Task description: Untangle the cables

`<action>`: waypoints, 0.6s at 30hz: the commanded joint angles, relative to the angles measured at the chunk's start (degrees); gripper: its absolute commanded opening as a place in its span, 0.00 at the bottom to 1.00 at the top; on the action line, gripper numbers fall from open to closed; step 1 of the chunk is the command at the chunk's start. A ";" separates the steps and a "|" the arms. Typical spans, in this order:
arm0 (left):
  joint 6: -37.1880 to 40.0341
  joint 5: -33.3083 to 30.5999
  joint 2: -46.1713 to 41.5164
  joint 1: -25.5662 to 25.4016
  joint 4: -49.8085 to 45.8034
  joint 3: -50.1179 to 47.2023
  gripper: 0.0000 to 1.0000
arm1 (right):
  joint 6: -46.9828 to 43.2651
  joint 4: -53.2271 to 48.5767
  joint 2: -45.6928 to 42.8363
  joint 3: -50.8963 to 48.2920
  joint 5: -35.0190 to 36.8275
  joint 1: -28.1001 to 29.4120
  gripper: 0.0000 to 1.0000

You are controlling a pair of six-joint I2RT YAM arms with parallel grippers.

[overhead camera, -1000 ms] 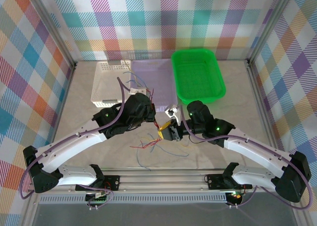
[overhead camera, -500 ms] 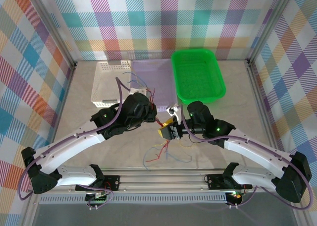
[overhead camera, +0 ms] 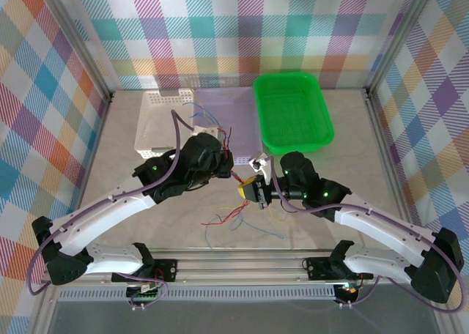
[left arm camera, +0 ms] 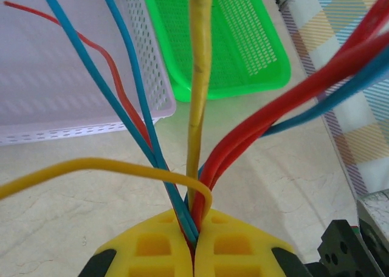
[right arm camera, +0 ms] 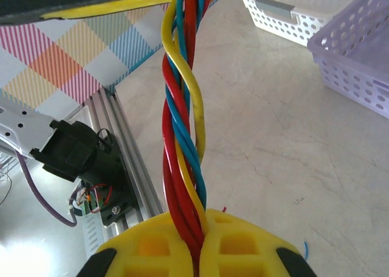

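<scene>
Being pinched by the left gripper [left arm camera: 193, 256] and right gripper [right arm camera: 198, 253] over the middle of the table [overhead camera: 352, 173], the twisted cables [right arm camera: 182, 137] are held taut; one strand should probably be freed next.

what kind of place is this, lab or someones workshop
Probably a lab robot cell: plaid cloth walls on an aluminium frame enclose the table, two arms are bolted to a rail, plastic baskets sit at the back.
</scene>
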 commanded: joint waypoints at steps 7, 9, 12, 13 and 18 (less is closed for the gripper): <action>-1.00 5.67 -5.64 -0.14 3.85 -3.87 0.77 | 2.58 2.10 -2.31 0.54 0.39 -0.10 0.00; -1.65 7.73 -9.20 -0.74 7.03 -7.59 0.82 | 3.70 0.83 -1.56 1.99 0.67 -0.10 0.00; -3.09 11.02 -14.98 -2.46 13.42 -14.44 0.84 | 6.19 -1.78 -0.35 4.01 2.80 -0.21 0.00; -3.51 11.91 -17.06 -3.34 16.14 -17.21 0.84 | 6.89 -2.04 0.03 4.51 2.48 -0.32 0.00; -3.77 14.03 -24.35 -7.66 25.99 -28.08 0.83 | 11.27 -3.40 0.47 7.11 2.15 -0.76 0.00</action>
